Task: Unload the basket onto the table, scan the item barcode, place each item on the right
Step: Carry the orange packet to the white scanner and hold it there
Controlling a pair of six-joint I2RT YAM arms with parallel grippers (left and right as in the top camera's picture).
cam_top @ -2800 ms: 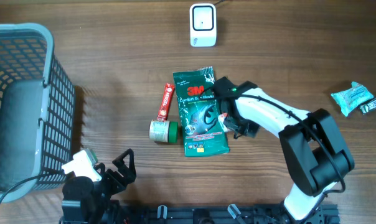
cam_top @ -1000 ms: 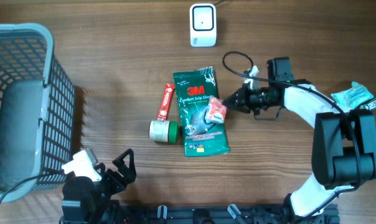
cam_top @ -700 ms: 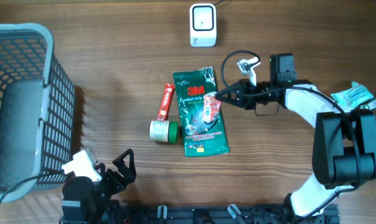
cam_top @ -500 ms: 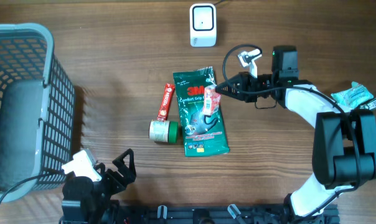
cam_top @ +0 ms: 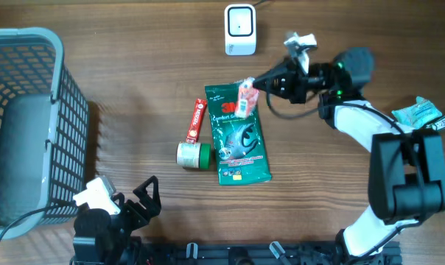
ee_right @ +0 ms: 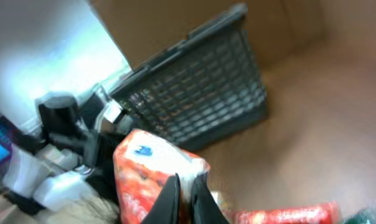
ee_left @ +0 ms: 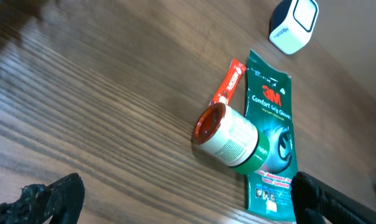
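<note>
Red packet [cam_top: 245, 98] — just one — is pinched by its top in the right tool [cam_top: 258, 81], whose fingers are squeezed together on it. It hangs over the top edge of the one green bag [cam_top: 239, 140], below the one white scanner [cam_top: 239, 29] and apart from it. A second ago it was lower, over the middle of the bag; it has gone up toward the scanner. The left tool [ee_left: 187, 186] is spread wide, holding nothing. Also on the desk [cam_top: 134, 73]: one red tube [cam_top: 198, 120] and one jar [cam_top: 193, 154] just left of the bag, one grey basket [cam_top: 23, 33] far left, and two wrapped things [cam_top: 418, 114] far right.
</note>
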